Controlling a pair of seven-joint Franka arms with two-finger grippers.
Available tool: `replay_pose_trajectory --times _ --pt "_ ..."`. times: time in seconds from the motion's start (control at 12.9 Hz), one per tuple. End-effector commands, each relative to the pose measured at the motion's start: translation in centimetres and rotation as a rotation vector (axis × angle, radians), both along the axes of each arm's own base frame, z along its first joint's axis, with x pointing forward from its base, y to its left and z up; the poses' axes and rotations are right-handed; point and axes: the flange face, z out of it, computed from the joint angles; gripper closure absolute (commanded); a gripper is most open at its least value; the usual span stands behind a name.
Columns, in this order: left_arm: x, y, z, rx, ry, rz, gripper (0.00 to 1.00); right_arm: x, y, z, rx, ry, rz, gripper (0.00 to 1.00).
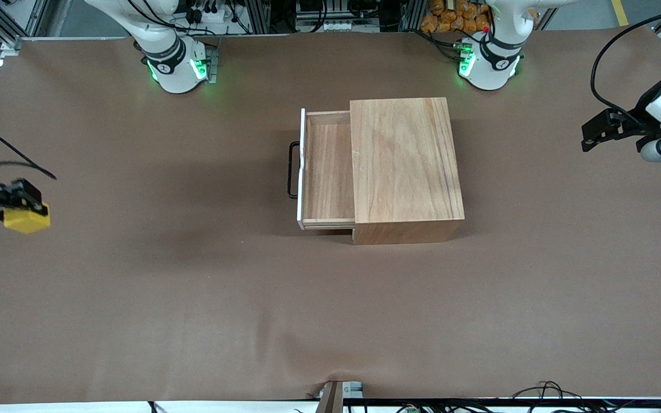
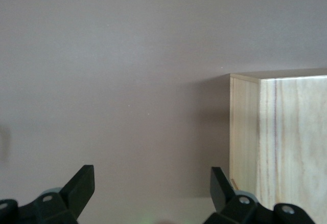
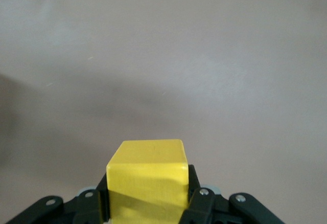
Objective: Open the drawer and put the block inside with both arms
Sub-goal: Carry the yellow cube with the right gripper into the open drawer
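Observation:
The light-wood box [image 1: 405, 166] stands mid-table. Its drawer [image 1: 326, 172] is pulled out toward the right arm's end, empty, with a white front panel and a black wire handle [image 1: 292, 170]. My right gripper [image 1: 18, 209] is shut on the yellow block [image 1: 26, 218] and holds it above the table at the right arm's end; the block also shows in the right wrist view [image 3: 148, 175]. My left gripper [image 1: 594, 135] is open and empty above the table at the left arm's end, apart from the box [image 2: 278, 142]; it also shows in the left wrist view [image 2: 153, 188].
The brown table cover [image 1: 193, 298] spreads all round the box. The arms' green-lit bases [image 1: 178, 66] stand along the table edge farthest from the front camera. Cables lie at the edge nearest that camera.

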Motion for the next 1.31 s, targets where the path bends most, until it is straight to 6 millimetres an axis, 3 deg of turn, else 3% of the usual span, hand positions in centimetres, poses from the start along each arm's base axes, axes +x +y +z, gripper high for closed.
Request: replay_pose_trajectory --times 0.0,0.08,0.23,0.54,0.77,1.0,1.24 --pt "0.3 0.3 0.0 -0.023 -0.006 0.026 0.00 -0.1 3.3 2.2 0.014 0.014 -0.020 1.00" --pt "0.3 0.4 -0.1 -0.023 -0.005 0.026 0.00 -0.3 5.0 2.8 0.015 0.012 -0.078 1.00" --pt "0.4 1.5 -0.1 -0.021 -0.005 0.045 0.00 -0.8 10.4 3.5 0.018 0.020 -0.102 1.00" --pt "0.5 2.4 -0.3 -0.021 -0.002 0.061 0.00 -4.0 26.2 2.4 -0.007 0.082 -0.140 1.00" --pt "0.6 2.4 -0.3 -0.022 -0.007 0.062 0.00 -8.0 37.1 -2.5 -0.039 0.094 -0.233 1.00" --pt "0.8 2.3 -0.6 -0.020 -0.002 0.061 0.00 -10.5 43.5 -5.5 -0.028 0.083 -0.334 1.00" --pt "1.3 2.4 -1.2 -0.018 0.001 0.061 0.00 -13.1 50.9 -10.5 -0.035 0.078 -0.388 1.00"
